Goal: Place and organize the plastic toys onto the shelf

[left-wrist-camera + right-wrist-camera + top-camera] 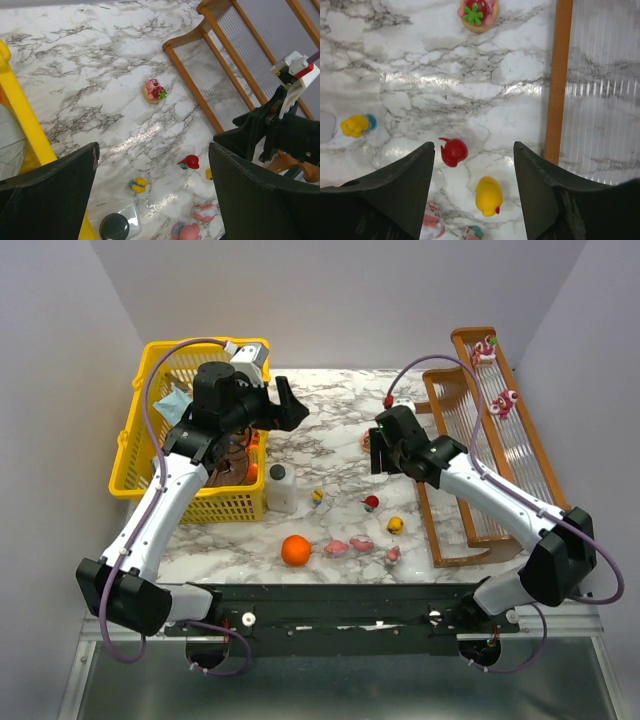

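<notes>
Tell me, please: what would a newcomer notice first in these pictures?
The bright yellow basket on the left of the marble table catches the eye first, then the orange ball near the front edge. On the right stands the wooden shelf, with a pink toy and a second pink toy on its rightmost tier. The right gripper hangs open above a red toy on the table.

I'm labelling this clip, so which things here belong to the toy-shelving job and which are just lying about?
Job: shelf; farther shelved toy; nearer shelved toy; loose red toy; yellow toy; yellow-and-blue toy; pink toy with green top; pink toys by the front edge.
Lying about: orange ball; white bottle; yellow basket.
</notes>
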### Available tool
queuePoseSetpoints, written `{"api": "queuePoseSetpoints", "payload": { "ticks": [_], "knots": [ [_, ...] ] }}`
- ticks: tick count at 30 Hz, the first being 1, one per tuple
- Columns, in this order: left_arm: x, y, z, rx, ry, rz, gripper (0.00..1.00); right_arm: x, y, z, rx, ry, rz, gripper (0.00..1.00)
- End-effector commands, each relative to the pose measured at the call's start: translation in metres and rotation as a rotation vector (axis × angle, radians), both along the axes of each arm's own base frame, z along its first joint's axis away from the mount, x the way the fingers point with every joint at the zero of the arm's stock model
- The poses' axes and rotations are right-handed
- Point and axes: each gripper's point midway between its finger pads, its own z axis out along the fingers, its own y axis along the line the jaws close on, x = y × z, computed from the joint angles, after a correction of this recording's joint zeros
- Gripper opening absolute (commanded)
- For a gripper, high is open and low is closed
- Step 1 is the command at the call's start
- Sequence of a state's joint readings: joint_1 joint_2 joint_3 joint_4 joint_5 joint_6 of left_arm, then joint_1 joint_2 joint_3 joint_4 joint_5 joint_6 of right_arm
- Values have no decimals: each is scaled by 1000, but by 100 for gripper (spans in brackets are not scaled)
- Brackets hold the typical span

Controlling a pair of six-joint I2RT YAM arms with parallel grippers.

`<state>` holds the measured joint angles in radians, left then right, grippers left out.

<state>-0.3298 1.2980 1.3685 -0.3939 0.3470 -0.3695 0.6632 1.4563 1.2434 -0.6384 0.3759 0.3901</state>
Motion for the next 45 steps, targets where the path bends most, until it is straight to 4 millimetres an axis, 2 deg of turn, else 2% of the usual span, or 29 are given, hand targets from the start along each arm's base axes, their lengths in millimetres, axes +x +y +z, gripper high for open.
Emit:
{"api": "queuePoseSetpoints", "payload": {
  "ticks": [1, 3, 7, 11, 13, 15, 18, 27, 30, 32, 34, 38, 39, 41, 43, 45],
  "knots": [
    [14, -1, 31, -3, -106, 22, 99, 26, 5, 25, 37, -88, -45, 72],
    [20, 1, 32, 23, -136, 25, 99, 29, 9, 33, 72, -116, -43, 73],
    [26, 4, 34, 66, -147, 34, 99, 28, 13, 64, 125, -147, -38, 73],
    [25, 5, 27, 63, -142, 44, 99, 17, 13, 101, 191, -190, 6, 74],
    [22, 6, 23, 75, -143, 43, 99, 12, 13, 111, 213, -195, 16, 74],
    [26, 16, 23, 105, -148, 98, 99, 8, 9, 128, 244, -216, 11, 74],
    [31, 28, 26, 138, -149, 161, 99, 6, 8, 144, 278, -228, 6, 75],
    [31, 28, 24, 128, -145, 168, 99, 14, 0, 168, 339, -264, -70, 81],
    [31, 27, 23, 127, -142, 169, 99, 19, 3, 162, 354, -255, -92, 90],
    [30, 27, 23, 124, -142, 170, 99, 23, 6, 150, 364, -231, -120, 96],
    [30, 27, 22, 121, -139, 171, 99, 26, 8, 142, 384, -213, -154, 97],
    [30, 28, 22, 117, -129, 186, 99, 36, 22, 109, 499, -136, -288, 98],
    [30, 29, 23, 117, -128, 189, 99, 40, 25, 90, 493, -99, -323, 98],
    [29, 30, 25, 112, -127, 195, 99, 47, 29, 72, 538, -65, -418, 98],
    [30, 30, 24, 113, -123, 202, 99, 56, 30, 45, 511, -34, -484, 96],
    [29, 30, 24, 111, -123, 202, 99, 65, 30, 30, 500, -35, -553, 94]
  ]
}}
